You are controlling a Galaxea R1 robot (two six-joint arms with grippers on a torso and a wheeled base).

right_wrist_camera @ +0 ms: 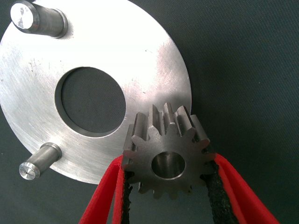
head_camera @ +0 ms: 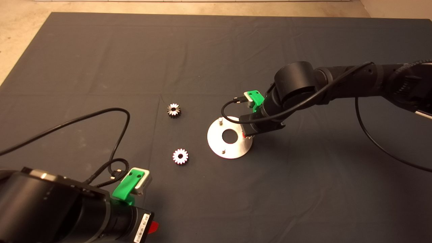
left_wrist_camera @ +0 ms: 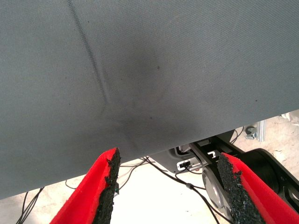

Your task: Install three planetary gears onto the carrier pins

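Note:
The flat shiny disc [head_camera: 216, 140] lies mid-mat, with two carrier pins [head_camera: 219, 120] [head_camera: 223, 151] showing upright on it. My right gripper [right_wrist_camera: 168, 163] hangs over the disc's right rim, shut on a planetary gear [right_wrist_camera: 168, 161]. That gear sits tilted above the disc [right_wrist_camera: 140, 60], near its edge. Two pins [right_wrist_camera: 39, 18] [right_wrist_camera: 39, 161] stand bare; any third pin is hidden beneath the gear. Two more gears [head_camera: 173, 110] [head_camera: 180, 156] lie flat on the mat left of the disc. My left gripper [left_wrist_camera: 169, 168] waits open at the lower left.
The dark mat [head_camera: 101, 60] covers the table, with floor beyond its far and left edges. A black cable [head_camera: 101, 114] loops across the mat from the left arm. Past the mat's near edge the left wrist view shows floor, cables and black robot parts [left_wrist_camera: 261, 163].

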